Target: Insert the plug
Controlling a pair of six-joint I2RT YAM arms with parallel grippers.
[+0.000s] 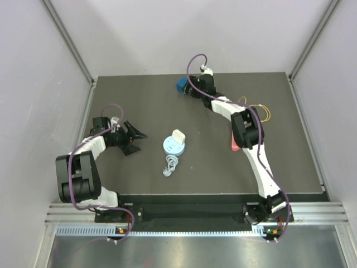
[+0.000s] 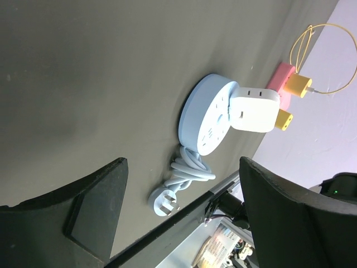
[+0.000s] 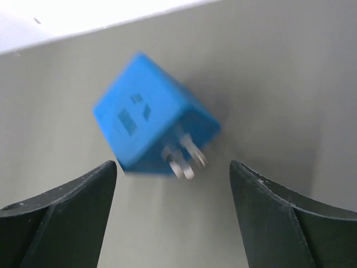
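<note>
A blue cube plug (image 1: pixel 182 86) lies at the table's far edge; in the right wrist view it (image 3: pixel 153 130) lies tilted with its metal prongs (image 3: pixel 186 158) pointing toward me. My right gripper (image 3: pixel 173 184) is open just short of it, a finger on each side. A round light-blue power strip (image 1: pixel 173 146) with a white adapter (image 1: pixel 178 136) plugged in sits at the table's middle, its coiled cord and plug (image 1: pixel 169 167) in front; it also shows in the left wrist view (image 2: pixel 207 116). My left gripper (image 1: pixel 139 139) is open and empty to its left.
A pink power block (image 1: pixel 235 146) lies under my right arm. In the left wrist view it (image 2: pixel 280 82) carries yellow adapters (image 2: pixel 298 85) with a thin yellow cable (image 2: pixel 329 56). White walls enclose the table on three sides.
</note>
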